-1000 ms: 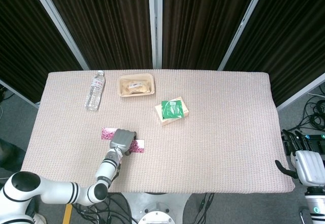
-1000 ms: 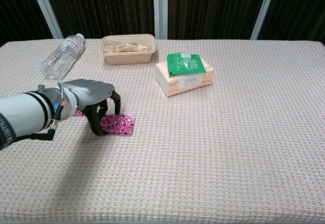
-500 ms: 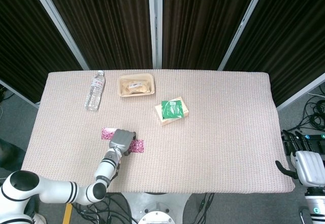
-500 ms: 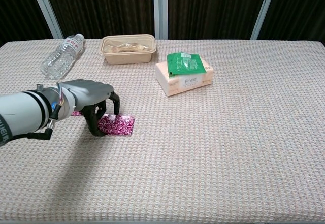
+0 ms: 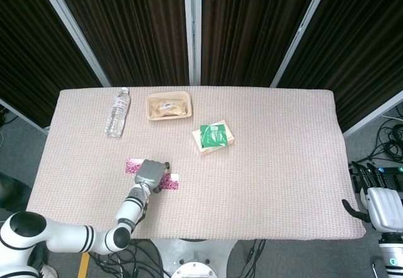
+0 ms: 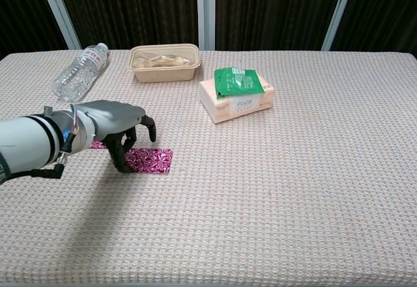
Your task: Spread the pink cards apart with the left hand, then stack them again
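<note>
Now left hand (fingers down), pink cards

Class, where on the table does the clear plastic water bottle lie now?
In the head view the clear plastic water bottle lies on its side at the table's far left, just left of the beige food tray.

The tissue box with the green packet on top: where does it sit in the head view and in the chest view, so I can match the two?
Head view: tissue box right of centre, right of and nearer than the food tray.
Chest view: tissue box upper centre, right of the food tray.
Shared landmark: the water bottle lying left of the tray.
</note>
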Available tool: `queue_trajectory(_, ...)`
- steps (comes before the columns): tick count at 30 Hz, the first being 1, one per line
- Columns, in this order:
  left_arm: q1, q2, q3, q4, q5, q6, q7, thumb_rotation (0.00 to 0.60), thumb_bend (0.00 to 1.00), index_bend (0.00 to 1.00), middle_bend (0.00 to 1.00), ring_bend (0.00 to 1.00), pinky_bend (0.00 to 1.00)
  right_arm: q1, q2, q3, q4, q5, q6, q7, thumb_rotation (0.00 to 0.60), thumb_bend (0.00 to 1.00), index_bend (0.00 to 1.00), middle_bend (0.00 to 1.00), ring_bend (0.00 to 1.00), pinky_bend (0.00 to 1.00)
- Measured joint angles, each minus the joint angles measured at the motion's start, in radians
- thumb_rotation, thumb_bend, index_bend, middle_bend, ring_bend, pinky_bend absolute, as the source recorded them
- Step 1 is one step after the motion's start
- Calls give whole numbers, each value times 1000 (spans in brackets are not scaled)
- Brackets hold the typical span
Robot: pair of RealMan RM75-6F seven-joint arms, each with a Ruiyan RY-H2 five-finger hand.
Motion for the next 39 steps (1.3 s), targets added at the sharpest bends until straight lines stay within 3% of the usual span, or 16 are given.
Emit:
queue_trajectory(5,32,50,0,-11,54,36,-46,600,260,321,844,848,907,2,0,2,0,-1,1,2,587,162,9,122,1,97)
queue_trajectory(13,82,81,15,77,42,31,-88,600,260,352,845,848,907,8,-3,3,-3,-6,-4,-2,587,162,8,121,2,97)
queue_trajectory(39,114,-11,-18,267,30,-38,-98,600,260,382,850,849,907,7,7,3,-22,-5,0,-18,593,161,7,122,2,97)
